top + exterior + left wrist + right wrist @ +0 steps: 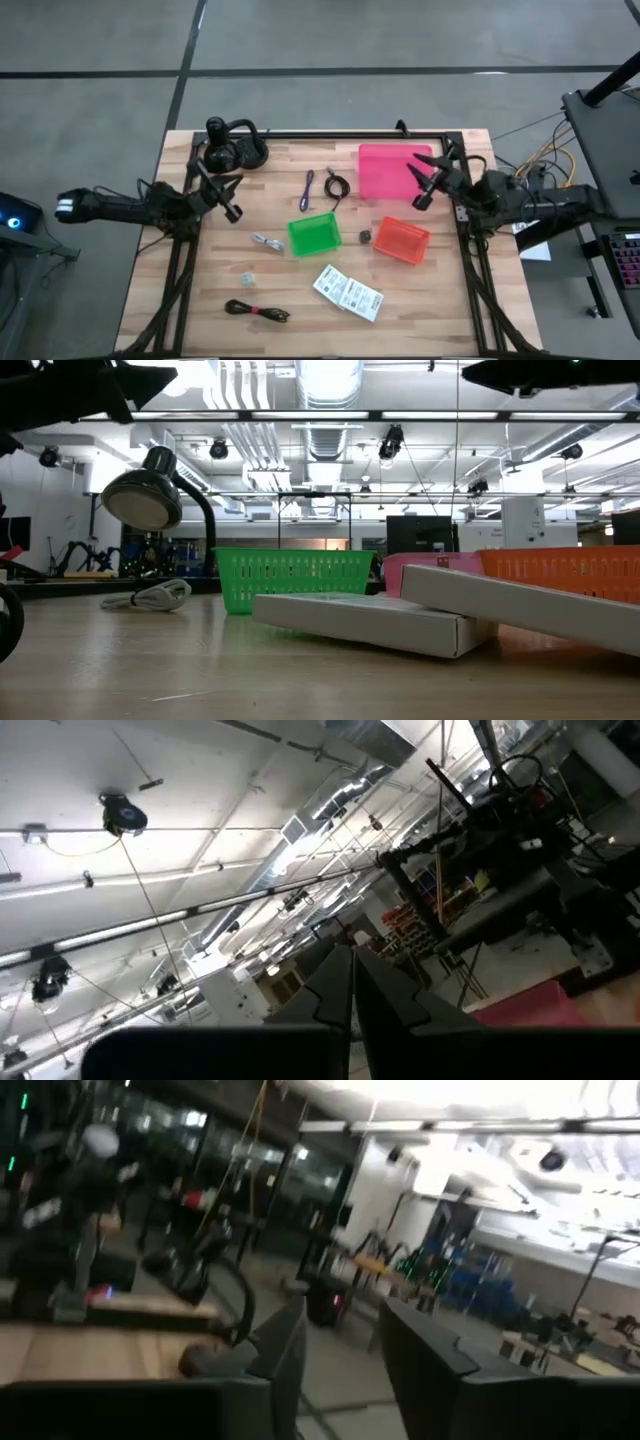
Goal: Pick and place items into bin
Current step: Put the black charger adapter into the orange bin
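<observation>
Nothing is in a bin yet, as far as I can see from above. The loose items lie scattered on the wooden tabletop (200,300): a thin purple cable (307,189) and a thin black cable (336,185) on the far side, a small silver piece (266,242) just left of the green mesh bin (314,235), a small dark piece (365,236) between the green bin and the orange mesh bin (402,240), two white flat packets (348,292) near the front, and a black-red cable (257,311) at the near left. A flat pink bin (392,170) sits at the far right.

The left gripper (232,196) hangs above the far left, its jaws pressed together in its wrist view. The right gripper (428,178) hovers over the pink bin with jaws spread.

My worry is the cables: thin and limp, they could slip from a pinch or drape over a bin wall. The flat packets give the jaws little edge to catch. The left arm also works close to the black desk lamp (235,145), which it could snag.
</observation>
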{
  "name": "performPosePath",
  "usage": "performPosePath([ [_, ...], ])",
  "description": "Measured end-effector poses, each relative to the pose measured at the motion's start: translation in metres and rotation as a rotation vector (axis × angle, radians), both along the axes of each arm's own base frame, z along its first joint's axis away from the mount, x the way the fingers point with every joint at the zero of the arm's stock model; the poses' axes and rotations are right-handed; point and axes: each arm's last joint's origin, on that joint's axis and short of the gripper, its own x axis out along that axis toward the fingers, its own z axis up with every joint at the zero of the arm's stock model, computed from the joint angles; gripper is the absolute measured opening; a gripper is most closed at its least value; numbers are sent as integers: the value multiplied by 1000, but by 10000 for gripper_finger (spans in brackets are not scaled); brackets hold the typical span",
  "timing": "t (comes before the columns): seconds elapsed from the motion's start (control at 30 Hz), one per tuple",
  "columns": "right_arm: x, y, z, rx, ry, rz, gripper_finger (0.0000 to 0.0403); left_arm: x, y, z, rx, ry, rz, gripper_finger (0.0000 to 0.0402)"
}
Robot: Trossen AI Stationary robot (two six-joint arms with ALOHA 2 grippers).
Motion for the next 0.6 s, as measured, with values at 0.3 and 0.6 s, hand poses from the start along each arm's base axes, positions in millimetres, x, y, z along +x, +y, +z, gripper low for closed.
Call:
performPosePath([
  [0.3,37,0,19,-50,195,-25,178,8,2,21,-162,-34,8,47],
  [0.6,56,2,9,-2,227,84,178,27,2,35,-280,-45,-49,145],
])
